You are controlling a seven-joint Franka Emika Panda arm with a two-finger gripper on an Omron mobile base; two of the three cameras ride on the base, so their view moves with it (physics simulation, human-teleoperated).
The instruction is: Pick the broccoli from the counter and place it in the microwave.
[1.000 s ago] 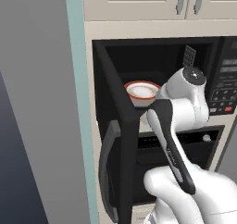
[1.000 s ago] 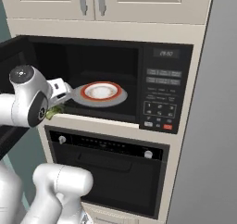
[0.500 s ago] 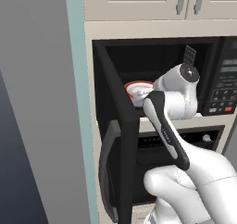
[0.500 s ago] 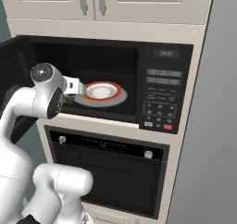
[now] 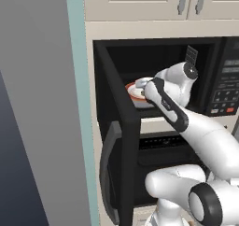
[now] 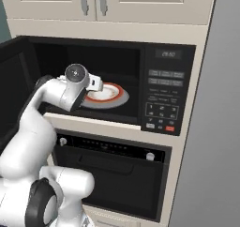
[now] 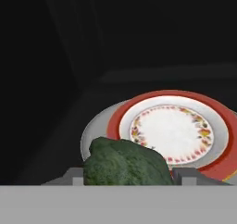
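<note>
The broccoli (image 7: 124, 164) is a dark-green floret gripped between my gripper's (image 7: 129, 174) two dark tips, so the gripper is shut on it. The hand (image 6: 78, 77) reaches into the open microwave (image 6: 117, 62), at the left front of its dark cavity. Just beyond the broccoli lies a red-rimmed white plate (image 7: 172, 128) on the grey turntable (image 7: 92, 134). The same plate (image 5: 136, 90) sits behind my forearm in the left base view. The microwave door (image 5: 122, 145) hangs open to the left. The counter is out of view.
The microwave's button panel (image 6: 163, 99) is to the right of the cavity. A black oven (image 6: 112, 172) with knobs sits directly below. Cream cabinets (image 6: 93, 3) hang above. A grey panel (image 5: 37, 103) stands at the left, beside the open door.
The arm has stretched forward and up, carrying the hand and the broccoli from in front of the opening into the microwave cavity, close to the plate. The jaws have stayed shut.
</note>
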